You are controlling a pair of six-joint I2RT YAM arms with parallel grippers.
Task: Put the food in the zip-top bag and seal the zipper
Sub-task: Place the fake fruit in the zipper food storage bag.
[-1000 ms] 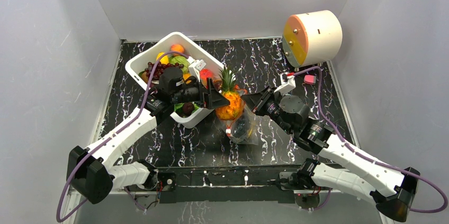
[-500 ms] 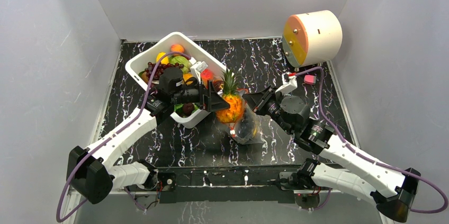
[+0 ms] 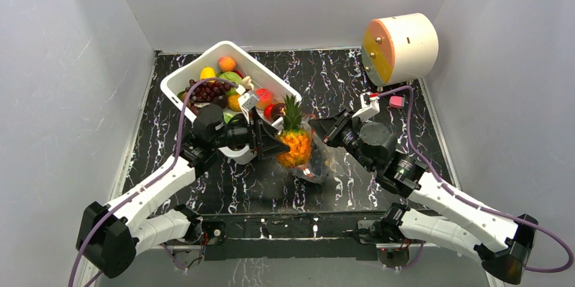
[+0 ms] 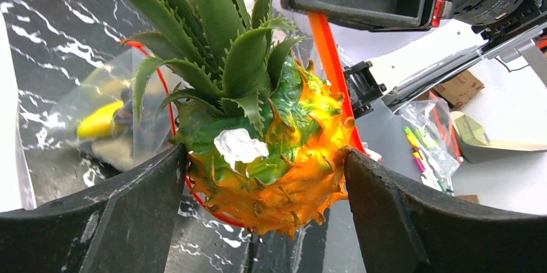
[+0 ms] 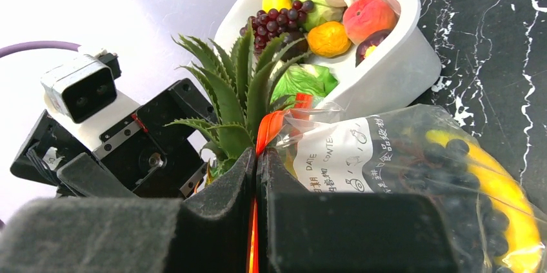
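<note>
**Pineapple at the bag mouth, not yet in**

Top external. The left gripper (image 3: 283, 144) is closed on the toy pineapple (image 3: 295, 146), crown up. It holds the fruit over the dark marbled table (image 3: 352, 83), just right of the white tub (image 3: 177, 83), which has plenty of toy food in it. The zip-top bag (image 3: 317, 165) hangs touching the pineapple, to its right and below. The right gripper (image 3: 320, 128) is at the bag's top edge. From here I cannot tell whether the fruit's base has crossed the rim.

Left wrist. Both fingers press on the pineapple's orange flanks in a firm pinch. Behind the fruit the zipper (image 4: 328, 60) runs as a red loop around an open mouth. A yellow banana (image 4: 98, 123) lies inside the clear film, lower left.

Right wrist. The jaws are shut tight on the red-strip edge, on one side of the mouth only by the look of it. The white label (image 5: 338, 150), the banana and some dark grapes (image 5: 451, 150) show through the film just past the pads. The pineapple's crown stands just beyond the pinch.

Judgement. The step in hand is loading the pineapple; this is mid-task and sealing has not begun. Next, the left arm needs to pass the fruit base-first through the loop and release only once it is well inside, while the right holds the mouth up. The spiky body looks wide against the opening and may snag the film.
</note>
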